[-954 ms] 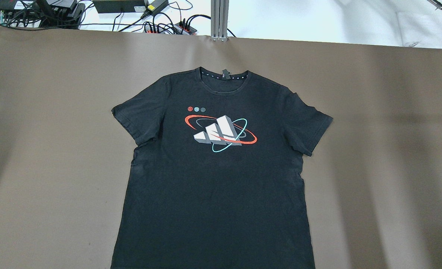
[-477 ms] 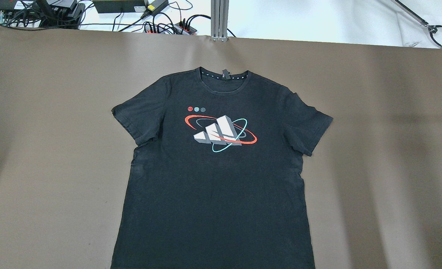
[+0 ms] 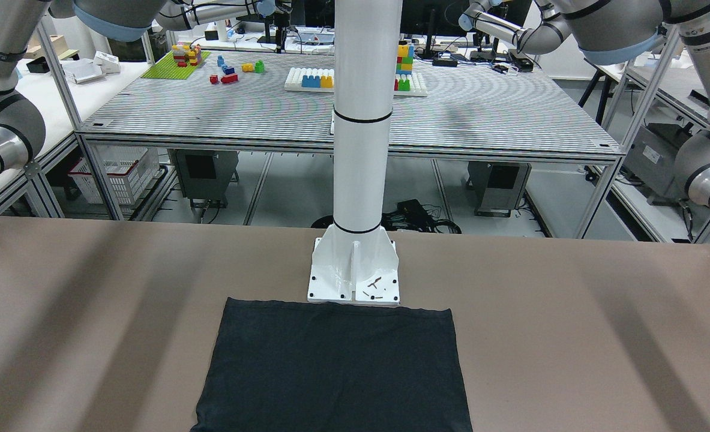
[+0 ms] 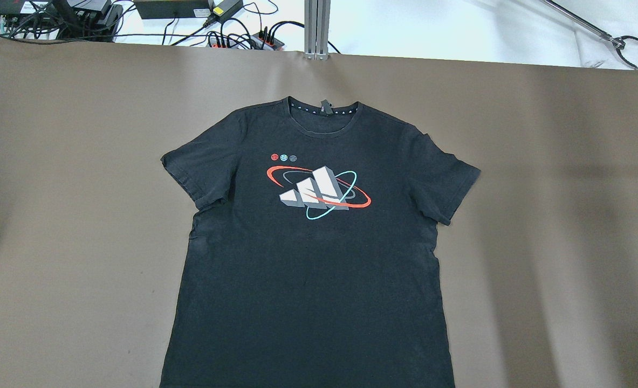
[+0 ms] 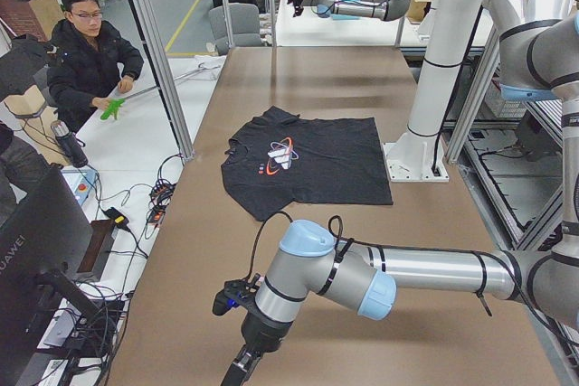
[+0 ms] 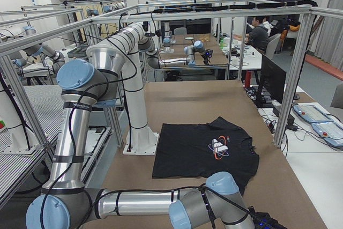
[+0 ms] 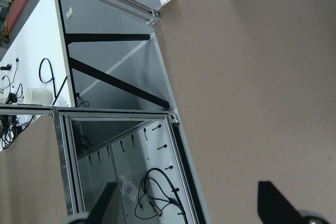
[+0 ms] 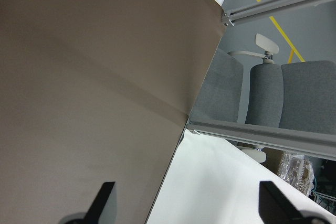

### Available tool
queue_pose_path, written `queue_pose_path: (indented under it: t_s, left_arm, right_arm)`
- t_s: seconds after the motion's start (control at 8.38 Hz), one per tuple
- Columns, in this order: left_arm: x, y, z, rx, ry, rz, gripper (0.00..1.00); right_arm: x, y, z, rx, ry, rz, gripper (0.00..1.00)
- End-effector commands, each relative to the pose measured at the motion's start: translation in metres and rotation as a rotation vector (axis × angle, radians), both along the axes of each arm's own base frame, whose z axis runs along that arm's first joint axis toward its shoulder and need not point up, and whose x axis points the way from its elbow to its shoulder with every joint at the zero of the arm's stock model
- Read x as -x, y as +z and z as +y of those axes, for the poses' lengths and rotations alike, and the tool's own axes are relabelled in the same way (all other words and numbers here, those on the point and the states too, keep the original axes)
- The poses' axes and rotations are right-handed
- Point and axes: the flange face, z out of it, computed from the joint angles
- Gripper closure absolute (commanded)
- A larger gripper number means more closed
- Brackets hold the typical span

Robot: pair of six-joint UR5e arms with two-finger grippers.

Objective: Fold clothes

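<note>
The clothes are one black T-shirt [image 4: 308,269] with a white, red and teal print on the chest. It lies flat and face up on the brown table, collar away from the robot. Its hem [image 3: 336,360] reaches the white pillar's base [image 3: 355,279]. It also shows in the exterior left view [image 5: 312,169] and the exterior right view [image 6: 193,156]. My left gripper [image 7: 191,205] is open and empty over the table's edge, far from the shirt. My right gripper [image 8: 189,203] is open and empty over the opposite table edge.
The white pillar [image 3: 361,120] stands at the robot's side of the table. A thin grabber tool [image 4: 621,40] lies beyond the far table edge at the right. Cables and power strips [image 4: 243,35] sit beyond the far edge. An operator [image 5: 90,51] sits off the table.
The thin grabber tool beyond the far right table edge has swung further into view. The shirt has not moved.
</note>
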Motion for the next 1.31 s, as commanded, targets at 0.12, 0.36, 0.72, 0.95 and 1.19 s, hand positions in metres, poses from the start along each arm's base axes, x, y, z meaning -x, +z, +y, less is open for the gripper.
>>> queue_pose_path:
  t_s: [0.12,0.36,0.72,0.95,1.19]
  left_arm:
    - [0.000,0.000,0.000,-0.002,0.002,0.001,0.06]
    - [-0.001,-0.002,0.001,-0.009,0.007,0.010,0.06]
    - [-0.007,0.004,0.007,-0.019,0.007,0.067,0.06]
    - [-0.008,0.008,0.008,-0.011,-0.002,0.077,0.06]
    - [-0.011,0.014,0.007,0.002,0.004,0.077,0.06]
  right_arm:
    - [0.022,-0.005,-0.008,0.012,0.037,-0.080,0.05]
    - [0.069,-0.025,-0.032,0.013,0.058,-0.159,0.05]
    - [0.184,-0.095,-0.088,0.030,0.148,-0.360,0.05]
    - [0.263,-0.134,-0.102,0.088,0.218,-0.492,0.05]
    - [0.339,-0.168,-0.117,0.184,0.332,-0.616,0.07]
